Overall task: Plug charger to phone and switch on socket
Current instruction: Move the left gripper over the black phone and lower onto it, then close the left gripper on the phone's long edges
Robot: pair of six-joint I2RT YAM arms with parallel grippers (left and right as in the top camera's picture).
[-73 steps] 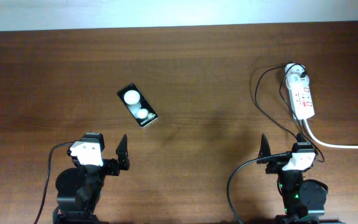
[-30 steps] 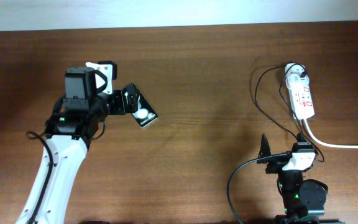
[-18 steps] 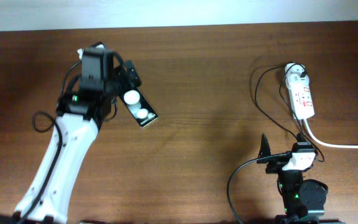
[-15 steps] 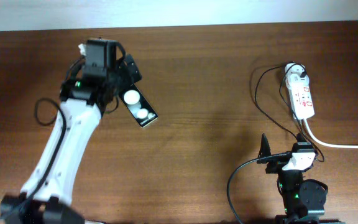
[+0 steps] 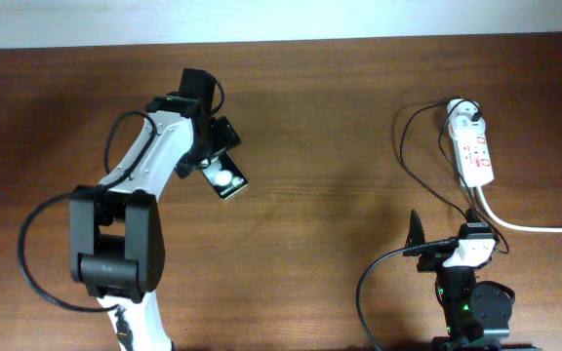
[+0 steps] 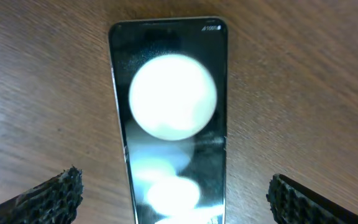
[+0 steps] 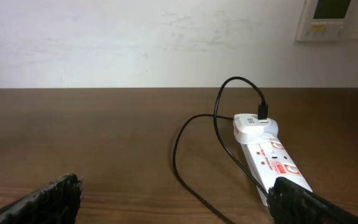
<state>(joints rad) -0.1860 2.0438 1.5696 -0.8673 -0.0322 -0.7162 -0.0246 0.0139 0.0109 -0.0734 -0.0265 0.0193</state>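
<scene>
The black phone (image 5: pixel 226 181) lies flat on the table left of centre, and it fills the left wrist view (image 6: pixel 169 124) with two bright white patches. My left gripper (image 5: pixel 212 156) hovers over its far end, open, with one finger on each side of the phone (image 6: pixel 179 202) and not touching it. The charger's white adapter (image 5: pixel 463 112) sits in the far end of the white socket strip (image 5: pixel 476 156). Its thin black cable (image 5: pixel 408 166) loops left and runs down toward my right arm; the plug tip is hidden. My right gripper (image 5: pixel 447 244) is open and empty near the front edge (image 7: pixel 179 202).
The strip's thick white cord (image 5: pixel 535 227) runs off the right edge of the table. In the right wrist view the adapter (image 7: pixel 253 124), the cable (image 7: pixel 185 155) and the strip (image 7: pixel 275 162) lie ahead to the right, with a white wall behind the table's far edge.
My left arm has swung out from its rest pose to the phone and turned over it, fingers now astride it. The phone, the charger and the right arm have not moved.
</scene>
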